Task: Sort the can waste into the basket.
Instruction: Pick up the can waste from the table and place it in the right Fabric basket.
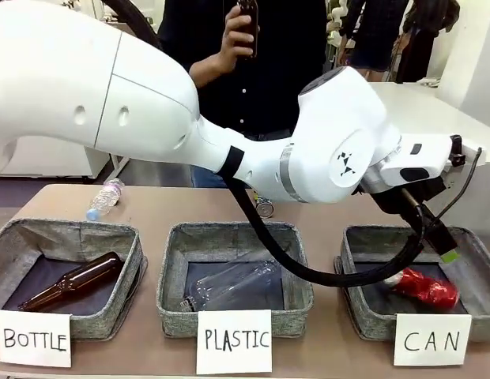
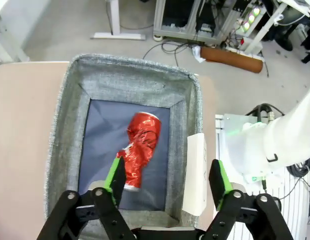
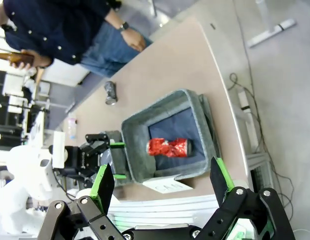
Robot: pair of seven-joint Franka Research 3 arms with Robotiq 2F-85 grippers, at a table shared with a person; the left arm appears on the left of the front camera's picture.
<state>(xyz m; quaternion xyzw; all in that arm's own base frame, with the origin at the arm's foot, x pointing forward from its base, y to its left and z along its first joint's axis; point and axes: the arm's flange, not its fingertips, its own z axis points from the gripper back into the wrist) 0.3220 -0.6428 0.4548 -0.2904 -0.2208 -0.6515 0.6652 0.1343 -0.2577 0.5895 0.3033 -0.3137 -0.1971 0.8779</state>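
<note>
red can (image 2: 140, 145) in basket (image 2: 65, 140), beneath left gripper (image 2: 167, 175) (jaws spread)

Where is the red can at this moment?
In the front view, the red can lies on its side inside the basket signed CAN, at the table's right end, just below the left gripper, whose fingers stand open.

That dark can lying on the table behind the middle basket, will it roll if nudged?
Probably: the can lies on its side on the table, so a nudge may roll it. It looks small, so likely light.
</note>
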